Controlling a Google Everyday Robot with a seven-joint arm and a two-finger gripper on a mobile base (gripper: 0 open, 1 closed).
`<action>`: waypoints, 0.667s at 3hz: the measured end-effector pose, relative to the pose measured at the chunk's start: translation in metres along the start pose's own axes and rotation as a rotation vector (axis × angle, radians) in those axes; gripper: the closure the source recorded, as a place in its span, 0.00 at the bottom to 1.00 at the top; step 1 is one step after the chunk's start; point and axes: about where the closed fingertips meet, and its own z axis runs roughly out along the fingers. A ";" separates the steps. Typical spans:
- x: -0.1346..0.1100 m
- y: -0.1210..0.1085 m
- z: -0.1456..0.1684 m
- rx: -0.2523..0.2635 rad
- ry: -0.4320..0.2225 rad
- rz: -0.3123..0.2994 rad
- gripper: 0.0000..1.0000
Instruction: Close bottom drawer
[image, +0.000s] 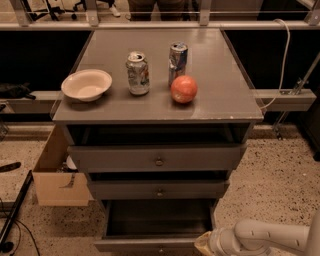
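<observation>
Bottom drawer (150, 244) is hanging wide open, pincer (204, 243) right at its front right corner, can't tell if it's wide or narrow.

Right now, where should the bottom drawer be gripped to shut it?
Take the bottom drawer by its front panel, coming from the front: it stands pulled out, its wide flat face toward the camera. The gripper sits at that panel's right end.

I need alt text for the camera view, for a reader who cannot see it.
The wide grey bottom drawer of a grey three-drawer cabinet stands pulled open, dark inside, and the robot's pale gripper sits by its front right corner. On the cabinet top stand a cream bowl, two drink cans and a round red fruit.
</observation>
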 end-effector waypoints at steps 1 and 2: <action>0.000 0.000 0.000 0.000 0.000 0.000 1.00; 0.008 0.004 0.015 -0.013 0.018 -0.005 1.00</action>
